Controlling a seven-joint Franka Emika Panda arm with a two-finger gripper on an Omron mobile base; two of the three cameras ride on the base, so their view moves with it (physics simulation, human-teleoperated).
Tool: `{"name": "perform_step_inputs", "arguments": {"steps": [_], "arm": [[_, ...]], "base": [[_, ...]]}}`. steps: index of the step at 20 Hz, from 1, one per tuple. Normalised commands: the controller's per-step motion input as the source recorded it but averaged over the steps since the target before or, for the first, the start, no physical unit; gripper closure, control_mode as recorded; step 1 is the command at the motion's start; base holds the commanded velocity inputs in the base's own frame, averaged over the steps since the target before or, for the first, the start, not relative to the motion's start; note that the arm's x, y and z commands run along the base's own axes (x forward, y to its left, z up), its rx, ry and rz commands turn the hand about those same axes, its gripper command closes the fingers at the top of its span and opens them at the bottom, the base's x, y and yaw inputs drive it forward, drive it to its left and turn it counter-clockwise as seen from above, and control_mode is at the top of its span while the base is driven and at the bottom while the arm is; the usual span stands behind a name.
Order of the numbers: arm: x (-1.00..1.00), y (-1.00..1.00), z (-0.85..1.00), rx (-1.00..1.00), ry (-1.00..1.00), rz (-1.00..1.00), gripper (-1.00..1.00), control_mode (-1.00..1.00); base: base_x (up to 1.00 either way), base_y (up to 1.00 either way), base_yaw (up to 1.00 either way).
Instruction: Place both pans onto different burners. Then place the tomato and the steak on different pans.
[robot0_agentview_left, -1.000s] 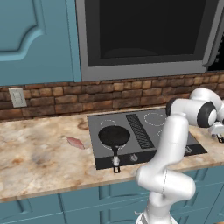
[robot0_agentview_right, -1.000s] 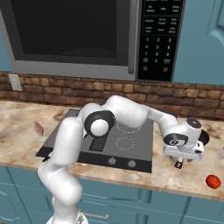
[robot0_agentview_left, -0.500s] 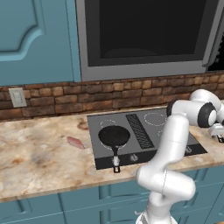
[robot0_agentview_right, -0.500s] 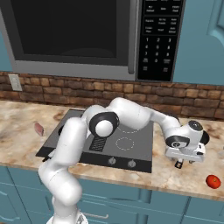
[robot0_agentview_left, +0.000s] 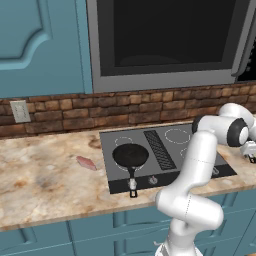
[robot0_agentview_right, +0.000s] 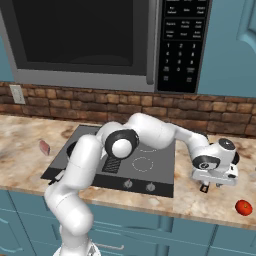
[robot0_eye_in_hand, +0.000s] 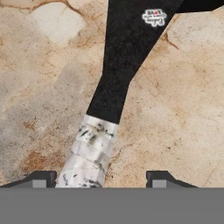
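Note:
One black pan (robot0_agentview_left: 130, 155) sits on the front left burner of the dark cooktop (robot0_agentview_left: 165, 131), its handle pointing to the front edge. The second pan's black handle with a pale tip (robot0_eye_in_hand: 109, 87) lies on the speckled counter right of the cooktop. My gripper (robot0_eye_in_hand: 100, 178) hangs low over that tip and is open: the left fingertip (robot0_eye_in_hand: 43, 177) is beside the tip, the right one stands well apart. The pan's bowl is mostly out of view. My gripper (robot0_agentview_right: 210, 186) also appears by the counter's front right. The steak (robot0_agentview_left: 86, 162) lies left of the cooktop. The tomato (robot0_agentview_right: 243, 207) rests on the counter right of my hand.
Empty burner rings (robot0_agentview_right: 142, 163) mark the cooktop's right half, beside a ribbed centre vent (robot0_agentview_left: 159, 149). Knobs (robot0_agentview_right: 128, 184) line its front edge. A microwave (robot0_agentview_right: 100, 40) hangs above a brick backsplash. My arm arcs across the cooktop (robot0_agentview_right: 160, 181) and hides part of it.
My hand has sunk slightly toward the counter to the right of the cooktop. The pan on the burner, the steak and the tomato have stayed put.

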Motion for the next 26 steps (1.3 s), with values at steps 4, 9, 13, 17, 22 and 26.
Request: {"name": "perform_step_inputs", "arguments": {"steps": [4,9,13,17,22,26], "arm": [[0.0,0.0,-0.4,0.0,0.0,0.0,1.0,-1.0],[0.0,0.0,-0.44,0.0,0.0,0.0,1.0,-1.0],[0.0,0.0,-0.44,0.0,0.0,0.0,1.0,-1.0],[0.0,0.0,-0.24,0.0,0.0,0.0,1.0,-1.0],[-0.12,0.0,0.11,0.0,-0.05,0.01,1.0,-1.0],[-0.4,0.17,0.28,0.0,-0.1,0.06,1.0,-1.0]], "base": [[0.0,0.0,0.0],[0.0,0.0,0.0],[0.0,0.0,0.0],[0.0,0.0,0.0],[0.0,0.0,0.0],[0.0,0.0,0.0]]}}
